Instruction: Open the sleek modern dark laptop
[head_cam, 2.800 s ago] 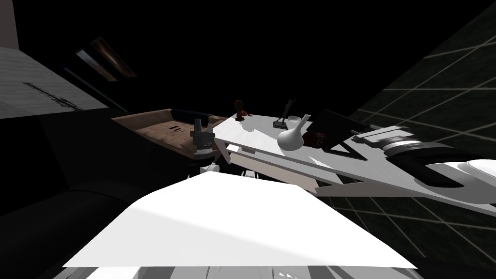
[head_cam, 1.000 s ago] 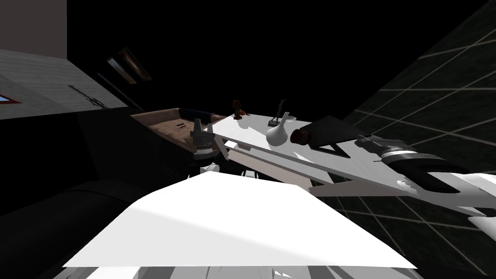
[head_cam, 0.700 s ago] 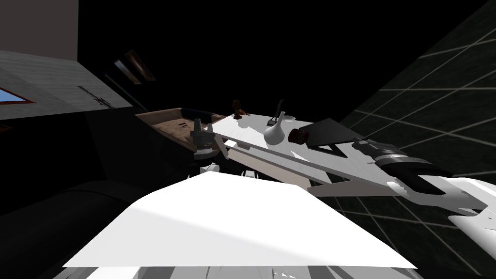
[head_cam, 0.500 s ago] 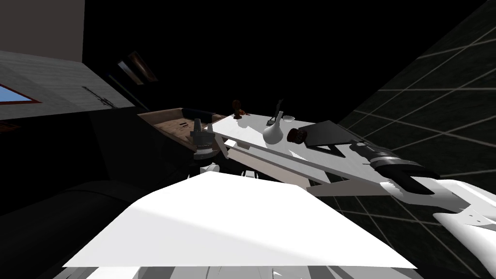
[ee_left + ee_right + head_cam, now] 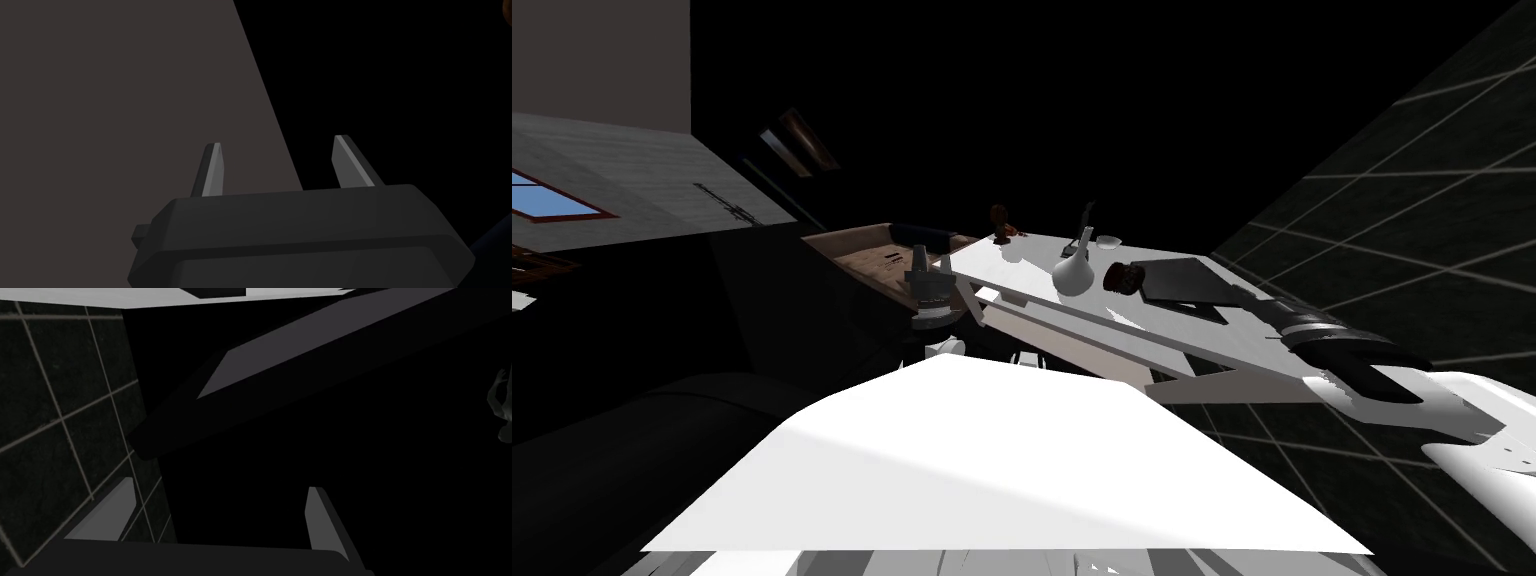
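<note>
The white bench slants across the head view, with a dark tiled surface beyond its right end. The dark laptop stands on the bench's right part, lid partly raised as far as I can tell. The right pincer hovers near the laptop's nearest corner at the bench edge, released, fingers spread with nothing between them. Ahead of it is a dark slab with a grey face, probably the laptop's edge. The left pincer hangs off the bench's left end, also released and empty. A white vase stands near the laptop, and a dark round object sits between them, just beside the laptop. A small bowl and two figurines stand farther back.
</note>
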Motion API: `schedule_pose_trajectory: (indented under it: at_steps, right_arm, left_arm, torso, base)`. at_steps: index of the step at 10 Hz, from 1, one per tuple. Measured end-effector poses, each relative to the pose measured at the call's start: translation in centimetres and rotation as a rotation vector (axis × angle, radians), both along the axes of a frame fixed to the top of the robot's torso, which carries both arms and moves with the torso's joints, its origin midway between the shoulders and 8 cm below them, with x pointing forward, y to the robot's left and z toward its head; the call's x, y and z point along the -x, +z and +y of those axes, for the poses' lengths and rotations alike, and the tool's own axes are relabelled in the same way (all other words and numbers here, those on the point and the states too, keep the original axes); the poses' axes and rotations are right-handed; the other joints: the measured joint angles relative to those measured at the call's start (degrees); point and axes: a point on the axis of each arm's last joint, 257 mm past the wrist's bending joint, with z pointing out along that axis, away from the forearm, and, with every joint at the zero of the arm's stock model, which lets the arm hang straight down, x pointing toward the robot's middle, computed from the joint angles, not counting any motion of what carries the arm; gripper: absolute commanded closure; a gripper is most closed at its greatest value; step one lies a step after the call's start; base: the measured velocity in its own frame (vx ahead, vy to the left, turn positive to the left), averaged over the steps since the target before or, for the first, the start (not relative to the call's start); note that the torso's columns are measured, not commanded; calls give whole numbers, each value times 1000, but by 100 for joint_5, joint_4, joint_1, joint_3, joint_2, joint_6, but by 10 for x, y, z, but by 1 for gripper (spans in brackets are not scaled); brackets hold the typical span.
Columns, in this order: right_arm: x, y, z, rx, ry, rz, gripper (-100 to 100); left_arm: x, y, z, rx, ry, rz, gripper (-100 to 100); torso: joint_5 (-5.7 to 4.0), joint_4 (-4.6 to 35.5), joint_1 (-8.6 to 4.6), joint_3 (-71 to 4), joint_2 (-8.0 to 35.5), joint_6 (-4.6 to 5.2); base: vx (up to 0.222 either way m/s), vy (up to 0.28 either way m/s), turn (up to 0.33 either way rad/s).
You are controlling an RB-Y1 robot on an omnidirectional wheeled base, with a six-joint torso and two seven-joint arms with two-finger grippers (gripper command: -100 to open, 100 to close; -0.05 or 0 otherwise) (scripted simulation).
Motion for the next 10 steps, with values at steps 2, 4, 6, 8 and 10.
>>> schedule_pose_trajectory:
  at_steps: [2,4,6,8,10]
  right_arm:
    - [-1,14,-2,2,1,0,-100]
    - [-4,27,-3,3,2,0,-100]
    - [-4,27,-3,1,2,-1,0]
    - [-4,27,-3,1,2,-1,0]
    - [-4,27,-3,1,2,-1,0]
  left_arm:
    - [0,0,0,0,0,0,0]
    - [0,0,0,0,0,0,0]
    - [0,0,0,0,0,0,0]
    - [0,0,0,0,0,0,0]
    - [0,0,0,0,0,0,0]
  torso:
    - [-7,6,-24,11,17,3]
    - [-10,5,-30,8,13,3]
    - [-8,3,-25,4,6,2]
    - [-6,3,-21,4,7,2]
    - [-6,3,-21,5,8,2]
  base:
    - [4,23,-13]
    - [-2,5,-6]
    - [0,0,0]
    - [0,0,0]
    - [0,0,0]
